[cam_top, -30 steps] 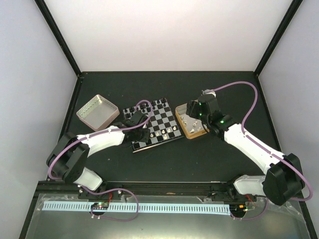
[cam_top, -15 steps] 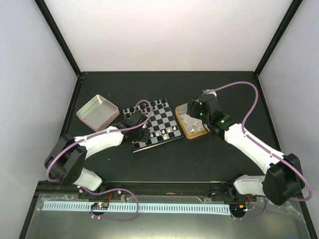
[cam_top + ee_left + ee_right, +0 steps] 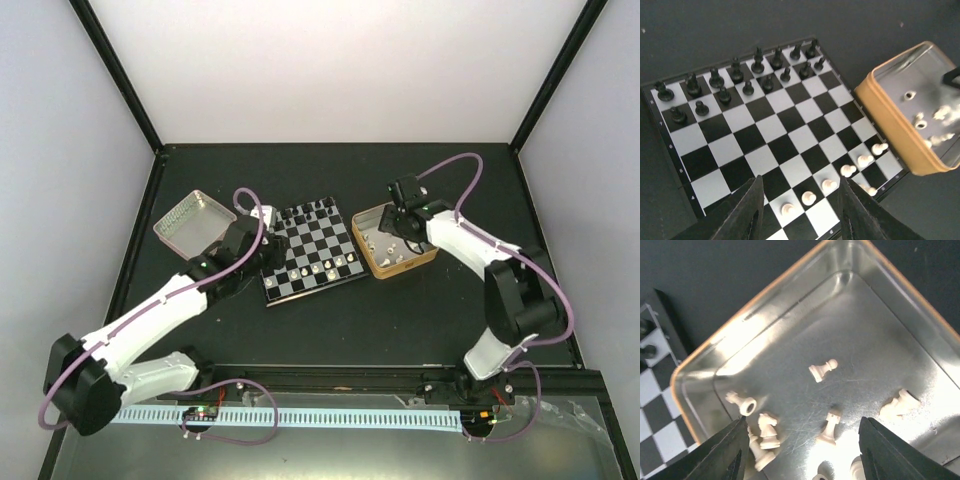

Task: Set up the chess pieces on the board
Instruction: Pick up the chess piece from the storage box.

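At the board's left edge, left end effector spread empty; right end effector spread above white chess pieces in gold-rimmed tin.

Top cam high overhead; L wrist oblique over board, R wrist close over tin; tin shared.

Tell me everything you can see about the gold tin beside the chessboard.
The gold tin is rectangular with rounded corners, lidless, with an orange-gold outer wall and a shiny, scratched metal inside. It sits flat on the dark table, close beside the board, holding several loose white chess pieces.
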Robot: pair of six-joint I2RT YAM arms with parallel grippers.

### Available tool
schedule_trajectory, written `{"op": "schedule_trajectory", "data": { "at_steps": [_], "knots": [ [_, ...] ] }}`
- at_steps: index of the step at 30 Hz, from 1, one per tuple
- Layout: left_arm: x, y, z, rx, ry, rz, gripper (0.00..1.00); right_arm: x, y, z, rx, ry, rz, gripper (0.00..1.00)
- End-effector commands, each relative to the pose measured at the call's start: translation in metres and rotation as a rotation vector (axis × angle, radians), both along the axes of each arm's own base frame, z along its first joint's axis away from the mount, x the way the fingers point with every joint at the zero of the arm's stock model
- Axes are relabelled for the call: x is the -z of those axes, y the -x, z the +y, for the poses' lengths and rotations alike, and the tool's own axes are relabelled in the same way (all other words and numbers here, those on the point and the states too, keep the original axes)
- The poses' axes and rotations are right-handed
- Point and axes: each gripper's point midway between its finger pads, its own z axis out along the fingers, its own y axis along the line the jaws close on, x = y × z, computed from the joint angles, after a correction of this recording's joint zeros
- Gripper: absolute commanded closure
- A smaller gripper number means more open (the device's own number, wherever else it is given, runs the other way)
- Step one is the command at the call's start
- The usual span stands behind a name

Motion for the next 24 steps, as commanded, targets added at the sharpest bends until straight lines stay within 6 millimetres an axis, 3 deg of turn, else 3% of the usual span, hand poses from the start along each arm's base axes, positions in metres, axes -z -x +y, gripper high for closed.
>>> {"op": "schedule_trajectory", "data": {
  "at_steps": [1, 9, 20, 24],
  "knots": [
    [-0.045, -0.005, 0.004, -0.023, 0.077, -0.122, 0.57, 0.014, -0.004, -0.005, 0.011, 0.065, 0.070, 0.40],
    [-0.077, 0.001, 0.012, -0.021, 0.127, -0.216, 0.49, 0.052, -0.015, -0.019, 0.102, 0.178, 0.150, 0.55],
    [-0.073, 0.003, 0.015, -0.019, 0.116, -0.211, 0.48, 0.084, -0.020, -0.019, 0.092, 0.213, 0.203, 0.55],
    [-0.072, 0.003, 0.016, -0.019, 0.116, -0.208, 0.48, 0.091, -0.018, -0.022, 0.092, 0.213, 0.216, 0.62]
  ]
}}
